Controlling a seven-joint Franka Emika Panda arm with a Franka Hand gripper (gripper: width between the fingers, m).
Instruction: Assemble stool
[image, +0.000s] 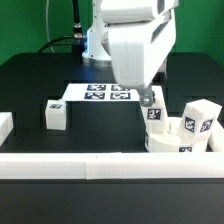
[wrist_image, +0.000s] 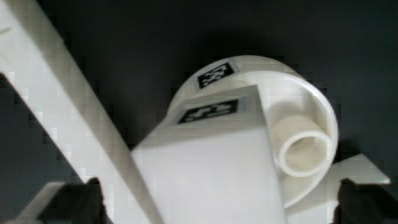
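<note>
The gripper (image: 148, 100) hangs low over the round seat (image: 166, 140). It looks open over a blocky white leg (image: 154, 114), though the exterior view does not show the gap clearly. The wrist view supports this: the tagged leg (wrist_image: 214, 165) lies between the dark finger ends with gaps on both sides, and a hollow round tube stands in the seat beside it.

The seat lies directly beneath the tool, close against the long white border rail (image: 90, 160). That rail passes just beside the tagged leg in the wrist view. A second leg (image: 201, 120) stands just beyond the seat, near the tool on the exterior view's right. A third leg (image: 56, 115) is well apart from the tool on the exterior view's left. The marker board (image: 100, 92) lies behind the tool.

The main risk is misalignment. I cannot tell whether the leg lines up with a hole in the seat. If the leg comes down off-centre or tilted, it could ride on the rim, jam, or push the seat along the rail. A weak grip could let the leg twist between the fingers under load. The second leg is close enough for the descending hand to knock over.
</note>
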